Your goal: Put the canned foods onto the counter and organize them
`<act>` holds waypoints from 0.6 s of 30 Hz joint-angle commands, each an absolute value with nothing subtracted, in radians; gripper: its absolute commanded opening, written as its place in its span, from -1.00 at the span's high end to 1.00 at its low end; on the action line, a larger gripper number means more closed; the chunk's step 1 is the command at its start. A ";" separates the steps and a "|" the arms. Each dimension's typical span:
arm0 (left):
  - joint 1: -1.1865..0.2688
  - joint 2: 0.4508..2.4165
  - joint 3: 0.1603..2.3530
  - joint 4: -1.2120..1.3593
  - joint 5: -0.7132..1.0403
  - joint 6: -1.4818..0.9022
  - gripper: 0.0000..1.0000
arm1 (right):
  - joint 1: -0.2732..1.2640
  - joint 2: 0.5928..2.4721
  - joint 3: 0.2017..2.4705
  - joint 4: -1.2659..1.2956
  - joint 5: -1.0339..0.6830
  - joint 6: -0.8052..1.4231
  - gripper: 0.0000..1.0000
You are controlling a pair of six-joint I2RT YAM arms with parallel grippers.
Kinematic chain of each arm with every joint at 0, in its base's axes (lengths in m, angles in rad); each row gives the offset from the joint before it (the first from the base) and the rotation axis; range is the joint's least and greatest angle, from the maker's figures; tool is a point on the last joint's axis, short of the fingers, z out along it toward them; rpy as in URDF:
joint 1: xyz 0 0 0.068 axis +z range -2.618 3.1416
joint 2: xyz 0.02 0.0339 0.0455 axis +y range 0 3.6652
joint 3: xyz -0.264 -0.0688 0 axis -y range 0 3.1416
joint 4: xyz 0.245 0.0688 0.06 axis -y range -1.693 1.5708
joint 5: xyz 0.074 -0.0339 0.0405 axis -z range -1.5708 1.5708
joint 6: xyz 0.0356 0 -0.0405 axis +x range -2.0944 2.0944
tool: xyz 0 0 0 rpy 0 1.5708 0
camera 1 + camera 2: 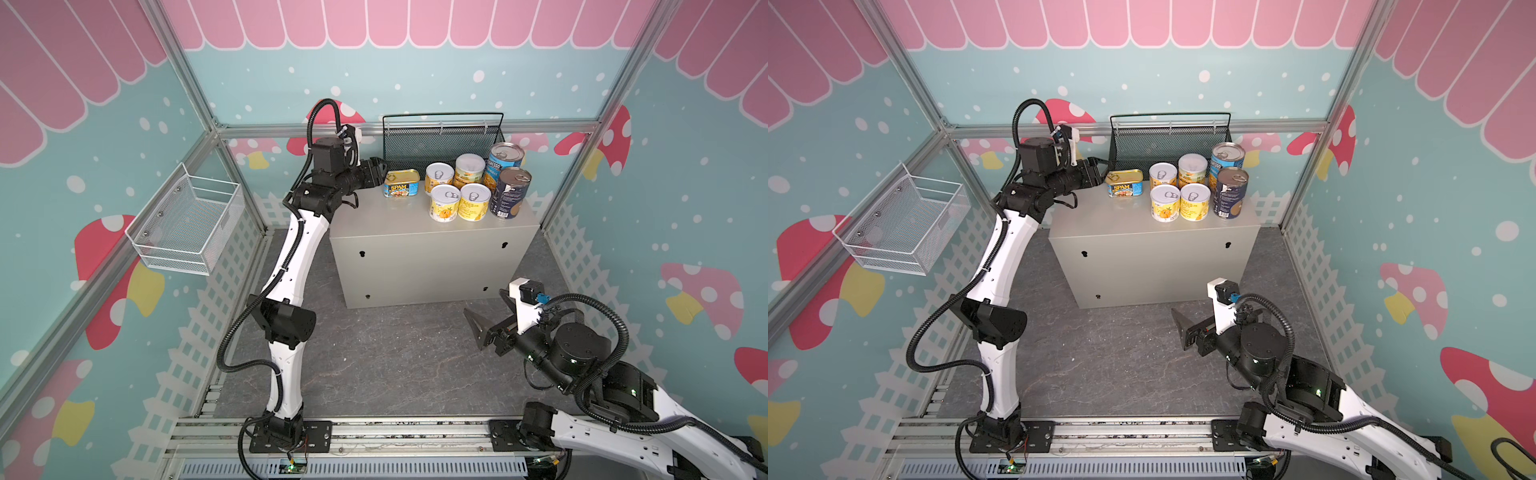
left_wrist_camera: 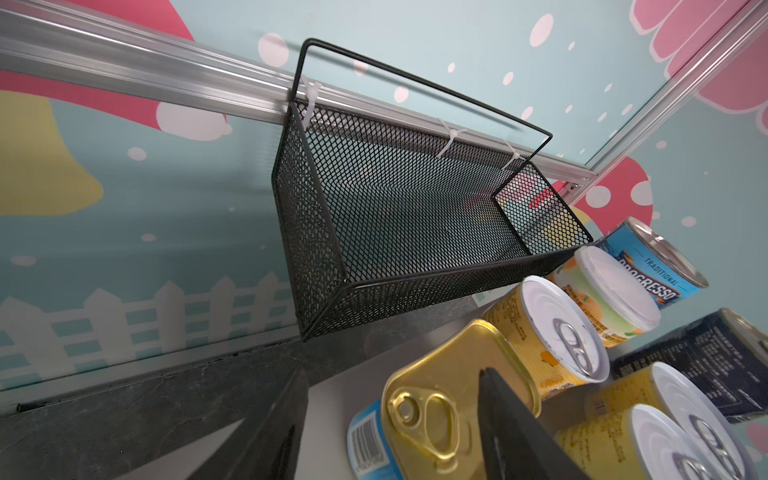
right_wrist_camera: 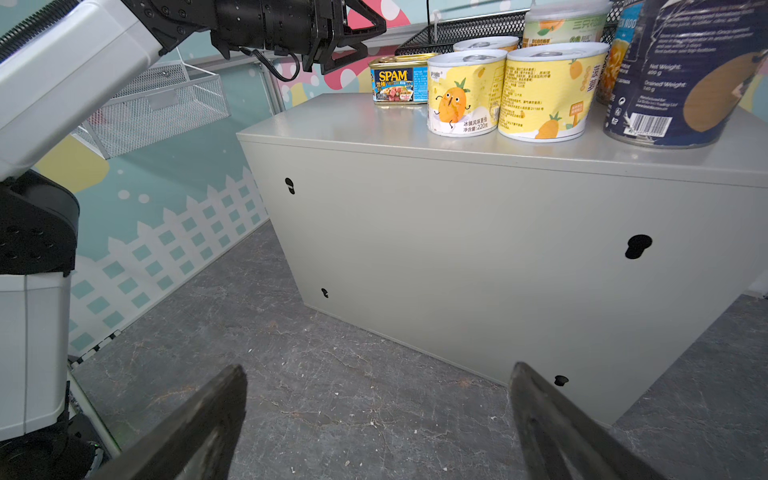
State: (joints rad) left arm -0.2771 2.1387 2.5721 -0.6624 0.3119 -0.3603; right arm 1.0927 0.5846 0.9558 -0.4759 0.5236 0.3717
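Left gripper (image 3: 374,37), jaws parted and empty, hovers just beside the SPAM tin (image 1: 401,183) on the counter (image 1: 399,220). Right gripper (image 3: 378,370) is fully released above the floor (image 1: 395,353).

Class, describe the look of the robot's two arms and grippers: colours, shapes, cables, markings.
Both arms, left arm and right arm, have white shell links, black joint housings and black ribbed cable looping alongside. The left gripper and right gripper are black, with tapering, wedge-shaped fingers. Each wrist carries a white camera mount.
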 commanded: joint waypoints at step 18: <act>-0.309 2.142 2.498 -0.683 0.211 -0.437 -0.14 | 1.093 0.571 0.946 -0.469 0.529 0.379 -0.99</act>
